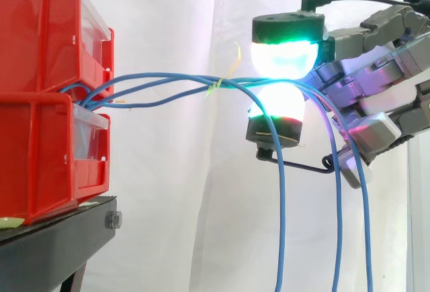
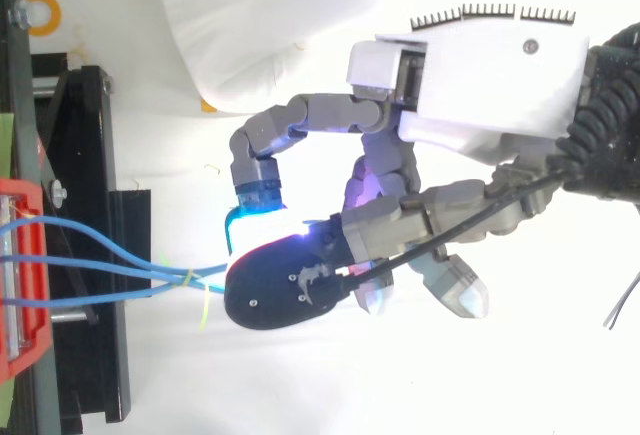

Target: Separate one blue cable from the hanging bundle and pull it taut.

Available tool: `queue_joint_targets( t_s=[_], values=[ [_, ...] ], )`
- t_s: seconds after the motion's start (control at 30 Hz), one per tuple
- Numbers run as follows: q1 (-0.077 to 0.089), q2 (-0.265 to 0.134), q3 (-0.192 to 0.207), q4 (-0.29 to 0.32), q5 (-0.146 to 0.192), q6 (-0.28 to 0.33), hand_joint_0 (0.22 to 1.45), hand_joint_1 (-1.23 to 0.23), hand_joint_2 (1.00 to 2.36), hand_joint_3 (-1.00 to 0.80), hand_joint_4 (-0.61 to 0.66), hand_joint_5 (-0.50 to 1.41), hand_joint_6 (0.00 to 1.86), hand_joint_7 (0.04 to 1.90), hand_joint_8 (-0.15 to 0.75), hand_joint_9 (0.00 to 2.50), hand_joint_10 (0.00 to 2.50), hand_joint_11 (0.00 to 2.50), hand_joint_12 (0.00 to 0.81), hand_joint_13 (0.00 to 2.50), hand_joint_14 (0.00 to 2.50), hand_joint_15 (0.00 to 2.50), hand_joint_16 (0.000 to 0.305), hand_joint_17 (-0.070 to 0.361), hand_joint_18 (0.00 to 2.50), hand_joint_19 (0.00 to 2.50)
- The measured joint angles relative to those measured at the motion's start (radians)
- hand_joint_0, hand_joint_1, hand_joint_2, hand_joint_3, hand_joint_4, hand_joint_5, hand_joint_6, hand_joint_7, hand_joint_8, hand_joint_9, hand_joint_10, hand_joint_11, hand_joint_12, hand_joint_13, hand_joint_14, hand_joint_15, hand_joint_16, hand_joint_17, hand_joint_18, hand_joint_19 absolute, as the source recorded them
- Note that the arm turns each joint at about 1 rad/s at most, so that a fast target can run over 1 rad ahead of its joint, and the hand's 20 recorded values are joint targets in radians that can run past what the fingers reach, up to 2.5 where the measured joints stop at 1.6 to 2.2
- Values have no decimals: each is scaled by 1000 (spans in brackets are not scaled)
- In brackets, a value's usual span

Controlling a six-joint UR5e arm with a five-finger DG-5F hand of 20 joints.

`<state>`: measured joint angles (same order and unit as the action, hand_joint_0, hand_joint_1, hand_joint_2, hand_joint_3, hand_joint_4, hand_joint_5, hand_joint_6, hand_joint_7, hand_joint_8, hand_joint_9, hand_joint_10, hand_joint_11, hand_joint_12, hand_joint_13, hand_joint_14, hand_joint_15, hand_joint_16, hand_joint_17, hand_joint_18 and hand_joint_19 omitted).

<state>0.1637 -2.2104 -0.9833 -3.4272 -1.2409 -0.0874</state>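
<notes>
- Two red bins stand stacked one on the other, the upper bin point(image 1: 40, 30) on the lower bin point(image 1: 33, 158), at the left of the side view.
- One black stand point(image 1: 54, 245) carries the bins, with a white curtain point(image 1: 175, 23) behind.
- Blue cables point(image 1: 195, 84) leave the bins where the two meet. About four strands can be counted there in the side view, and three between bin and tie in the top view.
- One yellow-green tie point(image 1: 213, 89) binds the strands together roughly midway between the bins and the robot hand. Its loose ends stick out above and below.
- The robot hand point(image 1: 363, 70) comes in from the right and is grasping the blue cables, pinched between two glowing pads. The upper pad point(image 1: 285, 56) glows green and white, and the lower pad point(image 1: 279, 107) glows white.
- How many strands lie inside the pinch cannot be told, as the glow hides them.
- The cables run nearly level from the bins to the pinch, spread apart at the bins and close together at the tie.
- Past the pads, three blue strands hang down to the bottom edge of the side view.
- In the top view, one yellow ring point(image 2: 42, 12) lies near the upper left corner, beside the stand.
</notes>
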Motion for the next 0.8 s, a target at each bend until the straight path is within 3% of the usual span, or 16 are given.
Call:
queue_joint_targets(
  t_s=[0.27, 0.8],
  values=[
    [1, 0, 0, 2, 5, 0, 715, -872, 1017, -223, 147, 143, 502, 1322, 191, 2114, 25, 555, 288, 1415, 19, 552, 74, 167, 1100, 471],
    [2, 0, 0, 2, 6, 0, 727, -946, 1009, -360, 147, 139, 502, 1325, 179, 2102, 24, 562, 290, 1409, 21, 554, 73, 165, 1093, 473]
  ],
)
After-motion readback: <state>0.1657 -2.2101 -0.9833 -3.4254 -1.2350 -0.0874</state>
